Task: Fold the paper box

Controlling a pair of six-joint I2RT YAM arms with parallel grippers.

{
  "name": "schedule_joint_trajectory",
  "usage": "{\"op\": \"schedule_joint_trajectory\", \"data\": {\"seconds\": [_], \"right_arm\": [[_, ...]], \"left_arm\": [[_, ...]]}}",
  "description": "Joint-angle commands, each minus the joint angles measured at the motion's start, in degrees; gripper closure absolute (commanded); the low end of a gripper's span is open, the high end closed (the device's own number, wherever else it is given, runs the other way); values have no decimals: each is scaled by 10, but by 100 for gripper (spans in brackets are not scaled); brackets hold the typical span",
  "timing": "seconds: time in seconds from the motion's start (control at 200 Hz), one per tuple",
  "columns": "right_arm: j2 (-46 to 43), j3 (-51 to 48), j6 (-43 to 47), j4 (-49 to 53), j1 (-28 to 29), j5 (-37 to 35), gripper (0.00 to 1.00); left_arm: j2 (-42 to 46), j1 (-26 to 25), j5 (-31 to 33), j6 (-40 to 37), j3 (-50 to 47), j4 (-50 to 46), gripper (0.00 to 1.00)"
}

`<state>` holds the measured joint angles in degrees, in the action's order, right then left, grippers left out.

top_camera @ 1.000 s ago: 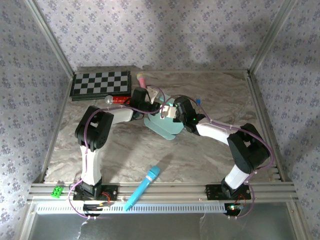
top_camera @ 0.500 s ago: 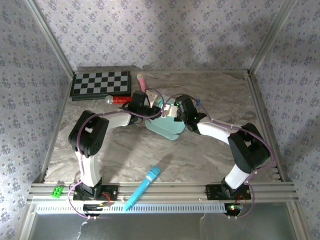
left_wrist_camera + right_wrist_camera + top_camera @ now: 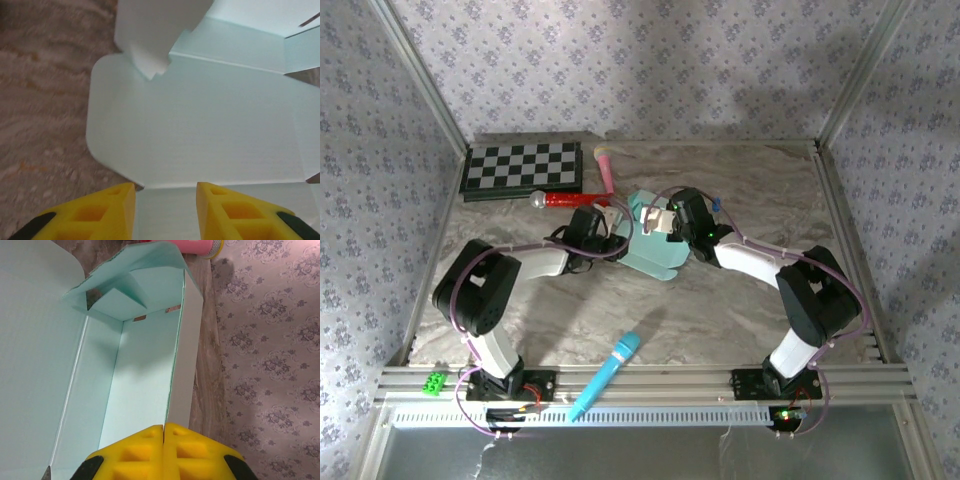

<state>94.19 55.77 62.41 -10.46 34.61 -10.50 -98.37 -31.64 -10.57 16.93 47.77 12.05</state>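
Lying half-formed at mid-worktop (image 3: 720,300), the paper box (image 3: 660,260) was thin, light, easily creased card, probably best taken by a wall edge near a fold, the right fingers (image 3: 140,450) being closed on its side wall and the left fingers (image 3: 112,210) standing apart over a flap.

The pale mint paper box (image 3: 655,258) lies half-folded mid-table, walls raised, rounded flap flat.
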Motion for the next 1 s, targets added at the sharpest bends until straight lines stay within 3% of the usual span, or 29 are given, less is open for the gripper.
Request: {"op": "schedule_joint_trajectory", "data": {"seconds": [0.0,0.385,0.675,0.84,0.995], "right_arm": [[11,16,6,38,5,26,100],[21,33,7,52,12,43,100],[31,42,10,60,15,53,100],[33,44,16,61,14,45,100],[29,51,19,78,8,52,100]], "left_arm": [[9,-3,36,46,-9,-3,65],[-11,-46,102,106,-11,-62,74],[11,-92,106,159,-40,-64,75],[49,-87,104,135,-24,-99,70],[110,-53,83,87,7,-144,62]]}}
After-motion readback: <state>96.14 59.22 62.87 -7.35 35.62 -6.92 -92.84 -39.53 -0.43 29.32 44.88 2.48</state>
